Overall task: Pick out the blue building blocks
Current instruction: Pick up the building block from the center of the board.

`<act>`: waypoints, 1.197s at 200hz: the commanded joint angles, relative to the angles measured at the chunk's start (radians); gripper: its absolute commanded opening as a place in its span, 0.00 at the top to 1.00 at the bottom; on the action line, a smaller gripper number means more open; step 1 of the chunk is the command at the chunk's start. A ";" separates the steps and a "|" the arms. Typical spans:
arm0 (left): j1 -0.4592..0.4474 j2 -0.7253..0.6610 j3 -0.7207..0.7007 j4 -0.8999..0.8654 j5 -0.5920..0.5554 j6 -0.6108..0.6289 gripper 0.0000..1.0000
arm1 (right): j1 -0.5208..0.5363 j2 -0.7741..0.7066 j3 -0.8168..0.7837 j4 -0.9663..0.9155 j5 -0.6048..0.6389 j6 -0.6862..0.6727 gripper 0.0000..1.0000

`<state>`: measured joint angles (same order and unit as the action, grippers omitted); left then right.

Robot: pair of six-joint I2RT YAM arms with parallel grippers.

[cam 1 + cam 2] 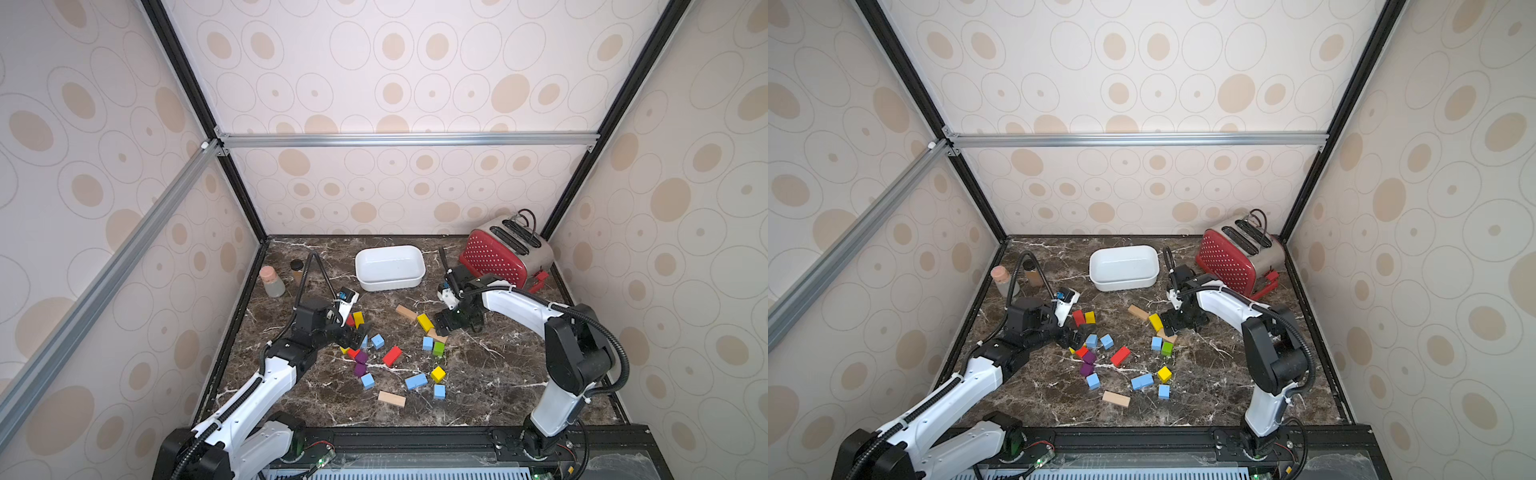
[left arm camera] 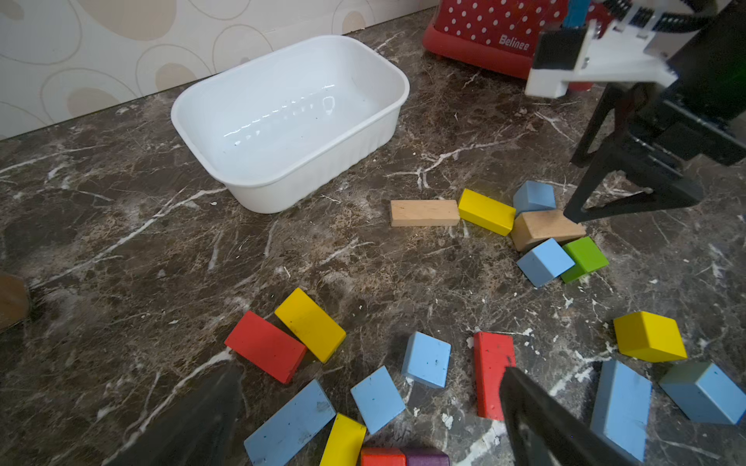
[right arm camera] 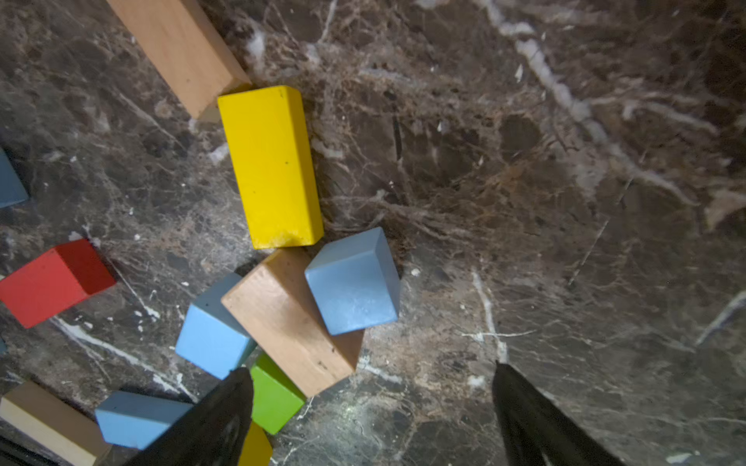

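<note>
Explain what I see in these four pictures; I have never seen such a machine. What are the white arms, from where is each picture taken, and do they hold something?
They are two robot arms, mounted at the near edge of a marble table. Each ends in a gripper: two black fingers that pinch. Two pictures come from one camera high above and show the whole scene. The other two come from cameras on the wrists, looking past the fingers. On the table lie coloured blocks: the blue building blocks, and red, yellow, green, purple and plain wooden ones. Behind stand an empty white tub and a red toaster. The left gripper and the right gripper are open, low over the blocks, holding nothing.
</note>
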<state>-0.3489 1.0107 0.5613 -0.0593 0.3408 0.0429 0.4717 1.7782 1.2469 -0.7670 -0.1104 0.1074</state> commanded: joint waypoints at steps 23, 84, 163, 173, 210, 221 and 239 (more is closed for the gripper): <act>-0.009 0.007 0.003 0.031 -0.011 0.002 0.01 | 0.007 0.071 0.071 -0.013 0.063 0.011 0.11; -0.009 -0.008 -0.006 0.016 -0.023 0.004 0.01 | 0.007 0.124 0.103 -0.015 0.114 0.033 0.16; -0.009 -0.003 0.000 0.010 -0.025 0.002 0.01 | 0.007 0.160 0.128 -0.004 0.101 0.062 0.18; -0.009 -0.005 -0.001 0.010 -0.026 0.003 0.01 | 0.007 0.166 0.132 -0.012 0.110 0.064 0.20; -0.008 -0.003 -0.003 0.009 -0.025 0.004 0.01 | 0.008 0.179 0.122 -0.019 0.129 0.062 0.22; -0.008 -0.001 -0.003 0.009 -0.025 0.002 0.01 | 0.007 0.181 0.121 -0.018 0.130 0.066 0.25; -0.009 0.000 0.000 0.009 -0.025 0.002 0.01 | 0.007 0.192 0.124 -0.023 0.122 0.075 0.28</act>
<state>-0.3500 1.0157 0.5591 -0.0475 0.3161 0.0422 0.4721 1.9472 1.3594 -0.7593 0.0006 0.1654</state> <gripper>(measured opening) 0.994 0.735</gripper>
